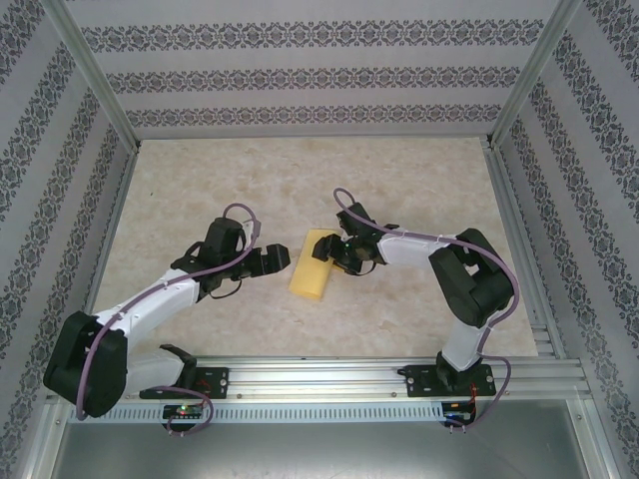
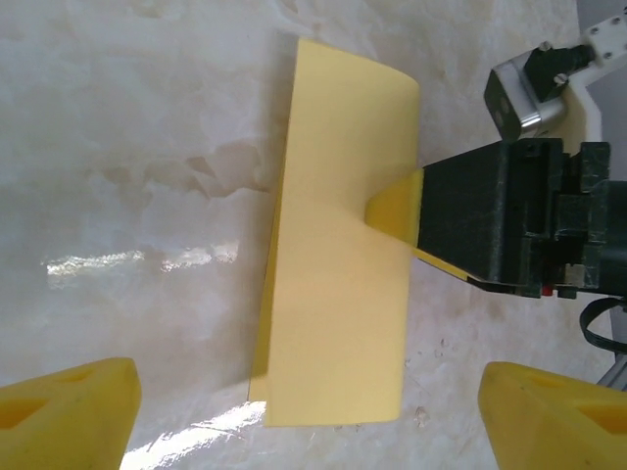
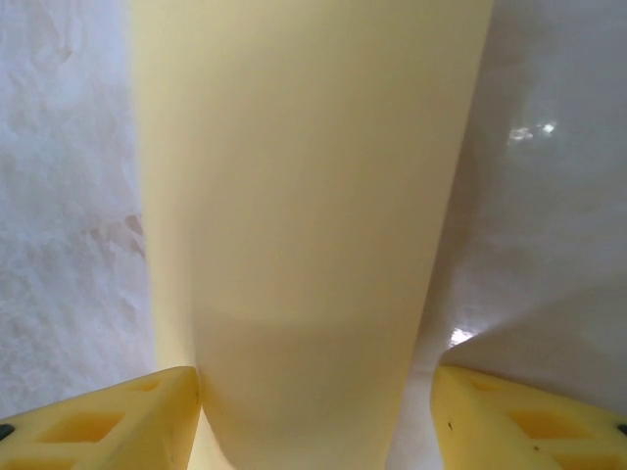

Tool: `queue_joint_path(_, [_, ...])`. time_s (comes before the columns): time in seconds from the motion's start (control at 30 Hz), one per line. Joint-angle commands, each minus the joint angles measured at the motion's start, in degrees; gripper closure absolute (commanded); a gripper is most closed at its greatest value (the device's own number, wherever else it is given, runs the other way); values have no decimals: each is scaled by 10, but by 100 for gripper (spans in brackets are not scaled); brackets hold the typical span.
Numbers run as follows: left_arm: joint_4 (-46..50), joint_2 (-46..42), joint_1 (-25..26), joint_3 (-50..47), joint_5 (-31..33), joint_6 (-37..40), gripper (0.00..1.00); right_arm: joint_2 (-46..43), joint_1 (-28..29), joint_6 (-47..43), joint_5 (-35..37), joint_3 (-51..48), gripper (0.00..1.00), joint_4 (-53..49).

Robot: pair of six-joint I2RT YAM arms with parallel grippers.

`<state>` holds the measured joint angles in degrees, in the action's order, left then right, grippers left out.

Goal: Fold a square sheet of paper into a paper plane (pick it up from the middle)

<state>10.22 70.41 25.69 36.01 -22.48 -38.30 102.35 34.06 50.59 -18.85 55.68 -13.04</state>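
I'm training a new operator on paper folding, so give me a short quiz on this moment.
1. True or false: the yellow paper is already a pointed dart.
2. Which hand touches the paper? A) left hand B) right hand C) neither
3. Fill in: the left hand's jaws stand ____.
Key: 1 false, it is a rectangular strip lying on the table; 2 B; 3 open.
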Motion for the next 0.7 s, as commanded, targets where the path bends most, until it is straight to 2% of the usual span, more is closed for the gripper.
queue_joint_path(0.0, [-30, 22, 9, 15, -30, -4, 16, -16, -7, -28, 45, 16, 35, -50])
queue_joint_path(0.1, [-35, 39, 15, 25, -34, -6, 22, -15, -6, -28, 59, 20, 36, -67])
queue_joint_path(0.2, [-36, 55, 21, 33, -34, -7, 23, -14, 0, -22, 65, 17, 39, -68])
queue_joint_path(0.27, [-41, 63, 26, 34, -32, -11, 24, -8, 2, -14, 41, 10, 44, -40])
queue_joint_path(0.4, [-42, 73, 29, 36, -30, -12, 24, 1, 7, -13, 16, 19, 45, -12])
queue_joint_path(0.6, [-34, 71, 29, 38, -21, -10, 23, 17, 8, -80, 7, 64, 47, -42])
queue_joint_path(0.67, [-32, 71, 29, 38, -19, -11, 23, 29, 7, -104, 1, 81, 50, -61])
